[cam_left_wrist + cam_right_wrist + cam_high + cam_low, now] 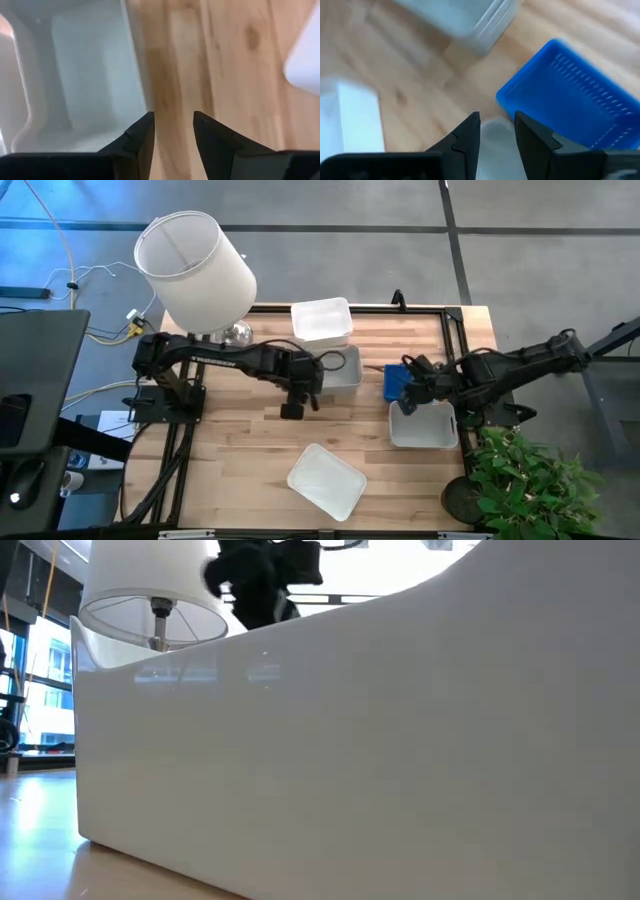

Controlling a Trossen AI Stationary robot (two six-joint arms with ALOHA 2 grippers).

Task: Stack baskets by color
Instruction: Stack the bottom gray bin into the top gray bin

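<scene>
Several white baskets and a blue basket [397,382] lie on the wooden table. One white basket [321,320] sits at the far edge. A second [345,370] sits just in front of it, and another [327,480] is near the front edge. My left gripper [293,408] hangs open over bare wood beside the second one [75,75], with nothing between its fingers. My right gripper [408,400] is above the far left corner of a white basket [424,426], right beside the blue basket [570,95]. My right gripper has nothing between its two fingers, which come at the white basket's rim slanting down from above. The basket rests on the table.
A large white lampshade [195,268] stands at the table's far left. A potted plant [525,480] is at the near right corner. In the low view a white basket's wall [350,740] fills most of the picture. Bare wood lies at the near left.
</scene>
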